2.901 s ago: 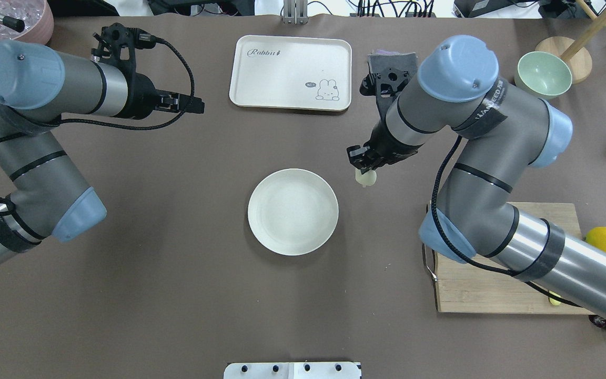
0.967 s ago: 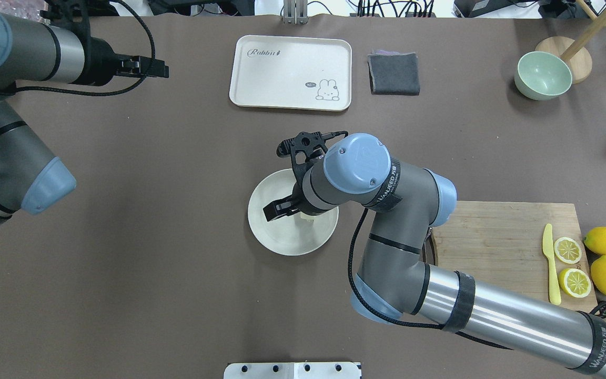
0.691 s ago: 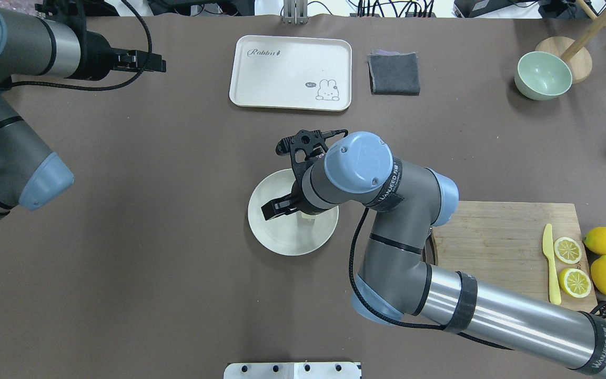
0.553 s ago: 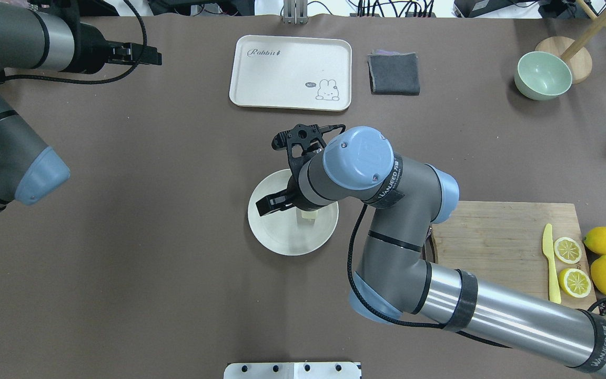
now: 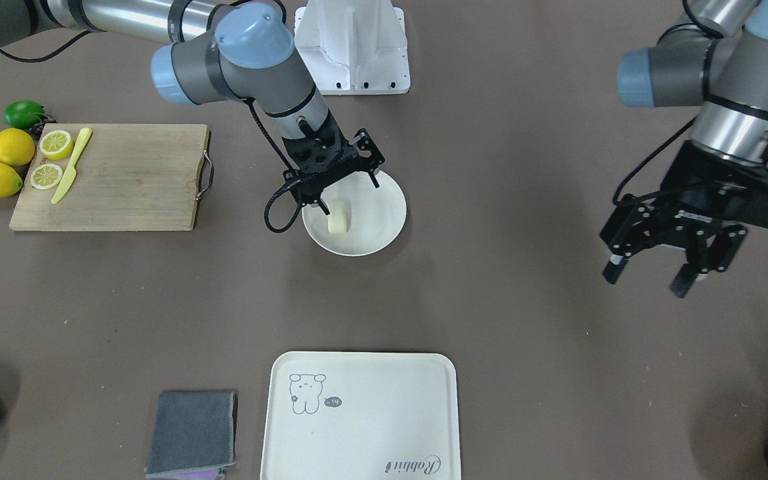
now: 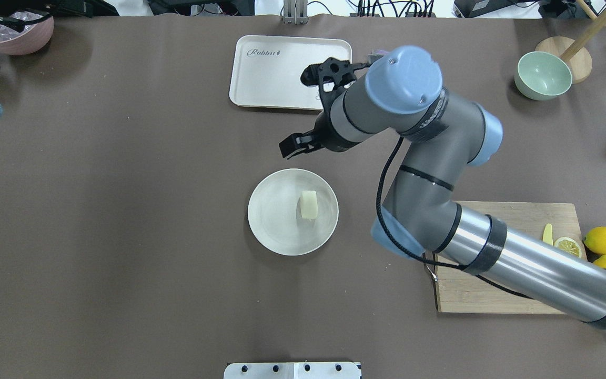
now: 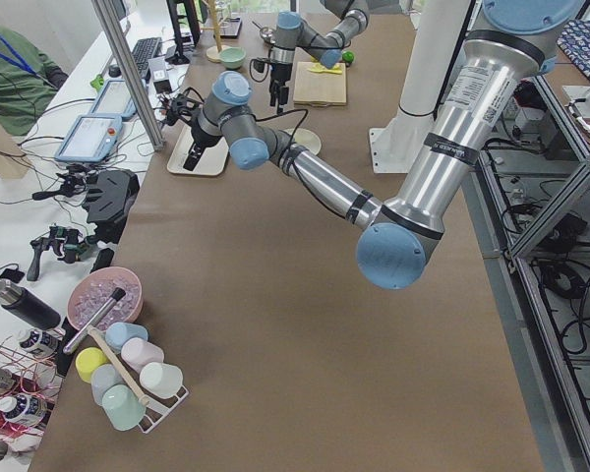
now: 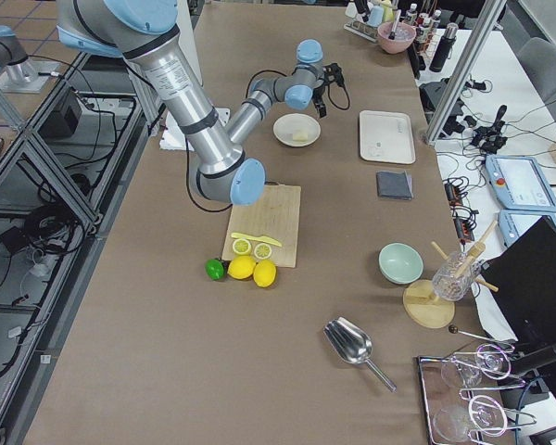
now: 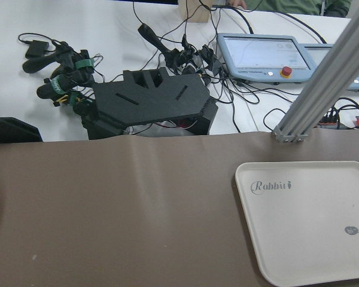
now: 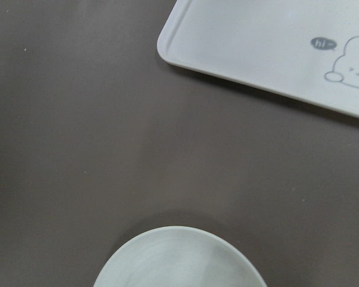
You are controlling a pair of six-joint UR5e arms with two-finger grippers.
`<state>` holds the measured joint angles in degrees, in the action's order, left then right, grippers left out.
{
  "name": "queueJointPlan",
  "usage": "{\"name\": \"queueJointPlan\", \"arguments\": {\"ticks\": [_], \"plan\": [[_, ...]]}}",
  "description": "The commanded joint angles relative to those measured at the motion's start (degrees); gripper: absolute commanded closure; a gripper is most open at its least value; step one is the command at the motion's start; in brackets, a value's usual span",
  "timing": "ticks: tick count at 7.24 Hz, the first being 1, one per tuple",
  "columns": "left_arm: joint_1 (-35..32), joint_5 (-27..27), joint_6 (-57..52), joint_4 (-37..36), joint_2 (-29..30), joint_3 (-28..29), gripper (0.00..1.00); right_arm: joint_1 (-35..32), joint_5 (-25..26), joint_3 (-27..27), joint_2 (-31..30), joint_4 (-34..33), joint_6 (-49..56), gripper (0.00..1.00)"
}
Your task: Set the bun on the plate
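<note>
We have lifted our right gripper (image 5: 349,195) away, jaws wide, leaving the bun (image 6: 308,204) on the plate (image 6: 271,213); placement looks done.

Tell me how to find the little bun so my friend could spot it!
Look at the middle of the big brown table, where a round white plate sits. The bun lies on that plate, alone. It is a small, smooth, pale cream block, not round and yellow like the lemon slices on the wooden board.
</note>
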<state>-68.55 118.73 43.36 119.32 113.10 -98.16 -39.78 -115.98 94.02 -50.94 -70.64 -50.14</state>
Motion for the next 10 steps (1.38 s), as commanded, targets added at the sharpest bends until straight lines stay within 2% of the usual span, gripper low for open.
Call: {"name": "queueJointPlan", "arguments": {"ticks": [1,3,5,6,8,10], "plan": [[-6.1,5.4,-4.5,-0.8,-2.0,0.5,0.03,-10.5,-8.0,-0.2,-4.2,-2.5,13.0,0.00],[-14.9,16.7,-16.9,-0.9,-2.1,8.5,0.03,-16.8,-9.8,-0.1,-5.6,-8.3,20.7,0.00],[-18.7,18.0,-24.5,-1.2,-1.8,16.1,0.03,-23.3,-11.6,-0.4,-8.5,-12.3,30.4,0.00],[-19.4,17.9,-25.7,-4.1,-1.5,17.7,0.03,-26.5,-13.0,-0.7,-9.4,-14.7,31.2,0.00],[-21.6,17.9,-29.9,-11.4,-1.7,17.7,0.03,-33.6,-16.3,-1.2,-14.2,-16.2,40.4,0.00],[-23.6,18.1,-32.0,-15.0,-2.3,17.6,0.03,-36.8,-16.3,-1.2,-18.5,-19.4,44.2,0.00]]}}
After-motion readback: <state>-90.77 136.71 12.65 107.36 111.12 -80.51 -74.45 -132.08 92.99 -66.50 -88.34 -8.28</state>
